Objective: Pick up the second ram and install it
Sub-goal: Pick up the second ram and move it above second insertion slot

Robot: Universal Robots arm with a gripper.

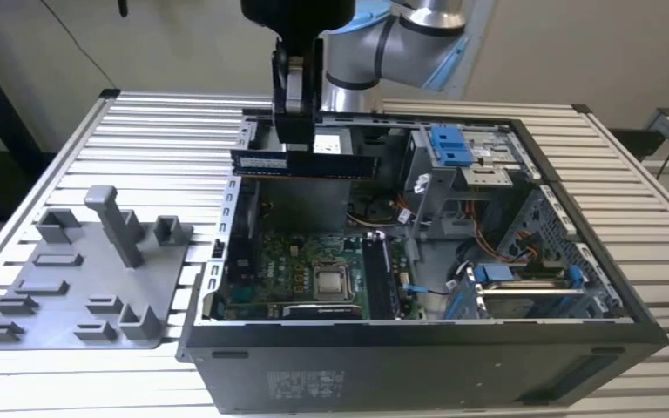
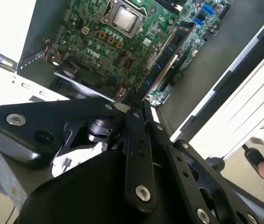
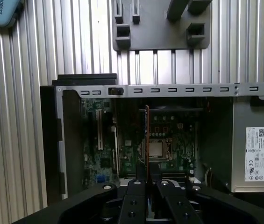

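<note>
The biggest thing is the table (image 1: 160, 131) of metal slats, which holds everything up. On it lies the open computer case (image 1: 428, 366), tipped on its side so the arm can reach in from above. In the exterior view it takes up the middle and the four o'clock part. At eight o'clock from the case sits the gray fixture plate (image 1: 79, 287), just beside it. I think its blocks are there to keep parts ready to be picked up. The robot arm (image 1: 416, 35) comes in from twelve o'clock. Flat on the floor of the case is the green motherboard (image 1: 300, 279), facing up so its slots can take a stick pushed straight down. The gripper (image 1: 296, 146) hangs over the case, at about twelve o'clock from the motherboard. It is clamped tight on the second ram (image 1: 323, 165). It pinches the stick near the middle, a bit toward the nine o'clock end, so the stick stays level with its long edge pointing down. The stick is up in the air, well apart from the board. In the first wrist view the second ram (image 3: 147, 135) shows as a thin line sticking out past the gripper (image 3: 148, 179), with the silver chip (image 3: 156, 148) just behind it.
</note>
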